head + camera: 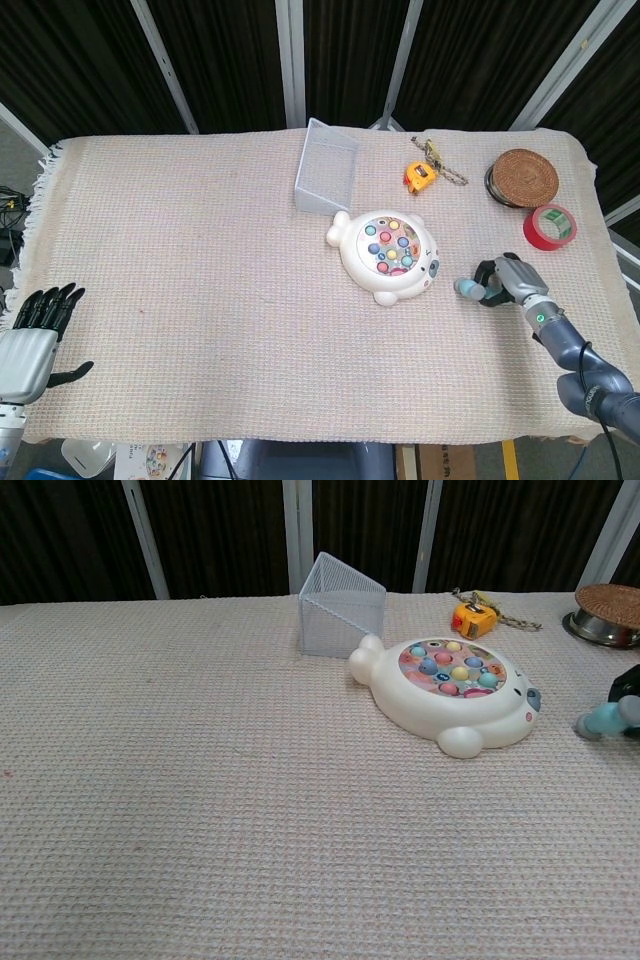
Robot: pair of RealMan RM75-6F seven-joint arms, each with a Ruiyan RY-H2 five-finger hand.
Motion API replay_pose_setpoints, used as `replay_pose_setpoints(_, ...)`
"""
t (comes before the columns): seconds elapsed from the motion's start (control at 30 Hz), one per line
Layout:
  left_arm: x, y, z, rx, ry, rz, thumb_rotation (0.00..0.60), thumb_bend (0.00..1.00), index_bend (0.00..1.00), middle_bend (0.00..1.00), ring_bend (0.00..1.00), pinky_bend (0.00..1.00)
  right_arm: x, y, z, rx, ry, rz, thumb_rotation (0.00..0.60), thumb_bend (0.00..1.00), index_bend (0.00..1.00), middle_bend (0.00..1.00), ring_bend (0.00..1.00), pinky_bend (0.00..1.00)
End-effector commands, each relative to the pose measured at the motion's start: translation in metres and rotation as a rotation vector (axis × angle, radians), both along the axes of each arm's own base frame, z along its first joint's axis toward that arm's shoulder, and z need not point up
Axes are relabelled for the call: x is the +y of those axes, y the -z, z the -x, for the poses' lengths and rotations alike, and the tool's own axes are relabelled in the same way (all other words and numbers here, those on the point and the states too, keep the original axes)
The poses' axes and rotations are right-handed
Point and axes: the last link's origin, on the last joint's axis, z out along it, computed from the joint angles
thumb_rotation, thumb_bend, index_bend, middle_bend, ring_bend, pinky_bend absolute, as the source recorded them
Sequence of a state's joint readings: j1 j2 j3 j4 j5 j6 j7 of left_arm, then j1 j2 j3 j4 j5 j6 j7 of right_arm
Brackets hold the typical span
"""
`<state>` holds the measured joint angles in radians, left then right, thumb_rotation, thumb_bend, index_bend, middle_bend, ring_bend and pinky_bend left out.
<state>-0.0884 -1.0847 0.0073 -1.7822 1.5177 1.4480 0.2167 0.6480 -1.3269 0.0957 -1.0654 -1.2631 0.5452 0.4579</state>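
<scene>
A white seal-shaped toy with coloured buttons lies right of the table's middle. Just right of it my right hand grips a small teal toy hammer, whose head points toward the seal toy and sits low over the cloth. In the chest view only the hand's edge shows at the right border. My left hand hovers off the table's front left corner with its fingers spread and nothing in it.
A clear mesh box stands behind the seal toy. An orange tape measure with a chain, a wicker-lidded bowl and a red tape roll lie at the back right. A beige woven cloth covers the table.
</scene>
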Motion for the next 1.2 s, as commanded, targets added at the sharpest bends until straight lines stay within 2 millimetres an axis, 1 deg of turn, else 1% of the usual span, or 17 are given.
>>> replay_pose_setpoints(0.03, 0.0001, 0.0001, 0.0, -0.001, -0.001, 0.0, 0.6, 0.05, 0.0, 0.0, 0.0, 0.0, -0.0025, -0.0012, -0.0009, 0.001, 0.004, 0.003, 0.6, 0.33, 0.5, 0.49, 0.27, 0.01)
replay_pose_setpoints(0.53, 0.0008, 0.0007, 0.0018, -0.001, -0.007, 0.003, 0.6, 0.05, 0.0, 0.0, 0.0, 0.0, -0.0068, -0.0025, -0.0012, 0.019, 0.019, 0.0, 0.6, 0.33, 0.48, 0.47, 0.25, 0.0)
replay_pose_setpoints(0.7, 0.001, 0.0007, 0.0024, -0.003, -0.009, 0.003, 0.6, 0.05, 0.0, 0.0, 0.0, 0.0, -0.0083, -0.0028, -0.0012, 0.022, 0.022, 0.005, 0.6, 0.33, 0.45, 0.45, 0.23, 0.0)
replay_pose_setpoints(0.97, 0.0008, 0.0009, 0.0038, -0.005, -0.013, 0.004, 0.6, 0.05, 0.0, 0.0, 0.0, 0.0, -0.0104, -0.0028, -0.0015, 0.031, 0.027, 0.002, 0.6, 0.33, 0.44, 0.45, 0.23, 0.0)
replay_pose_setpoints(1.03, 0.0007, 0.0011, 0.0043, -0.004, -0.015, 0.005, 0.6, 0.05, 0.0, 0.0, 0.0, 0.0, -0.01, -0.0024, -0.0015, 0.031, 0.029, 0.001, 0.6, 0.33, 0.42, 0.44, 0.22, 0.0)
replay_pose_setpoints(1.07, 0.0008, 0.0011, 0.0043, -0.005, -0.015, 0.005, 0.6, 0.05, 0.0, 0.0, 0.0, 0.0, -0.0098, -0.0023, -0.0015, 0.032, 0.028, 0.001, 0.6, 0.33, 0.38, 0.42, 0.2, 0.0)
replay_pose_setpoints(1.13, 0.001, 0.0011, 0.0044, -0.005, -0.014, 0.005, 0.6, 0.05, 0.0, 0.0, 0.0, 0.0, -0.009, -0.0024, -0.0017, 0.035, 0.026, -0.002, 0.6, 0.33, 0.29, 0.37, 0.16, 0.0)
replay_pose_setpoints(1.2, 0.0013, 0.001, 0.0042, -0.007, -0.013, 0.003, 0.6, 0.05, 0.0, 0.0, 0.0, 0.0, -0.0081, -0.0034, -0.0026, 0.039, 0.023, -0.009, 0.6, 0.33, 0.16, 0.3, 0.1, 0.0)
